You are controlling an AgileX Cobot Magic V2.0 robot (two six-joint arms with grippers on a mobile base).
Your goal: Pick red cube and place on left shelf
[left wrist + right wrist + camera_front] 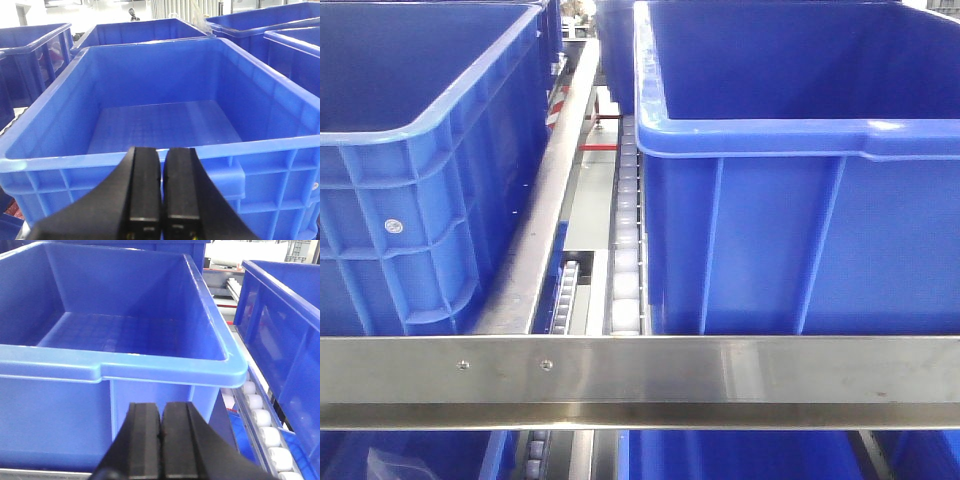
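Note:
The red cube shows in no view. The left shelf's steel front rail [640, 368], with two small rivets, runs across the front view, and roller tracks [625, 270] lie behind it. My left gripper [162, 165] is shut with nothing between its black fingers, level with the near rim of an empty blue crate [165, 120]. My right gripper [161, 420] is shut too and holds nothing; it sits before the front wall of another empty blue crate [115, 340]. Neither gripper appears in the front view.
Two large blue crates [410, 170] [800, 170] stand on the rack with a narrow gap between them. White rollers [260, 425] run to the right of the right gripper, next to another crate [285, 330]. More blue crates [30, 55] fill the background, and lower crates [740, 455] sit under the rail.

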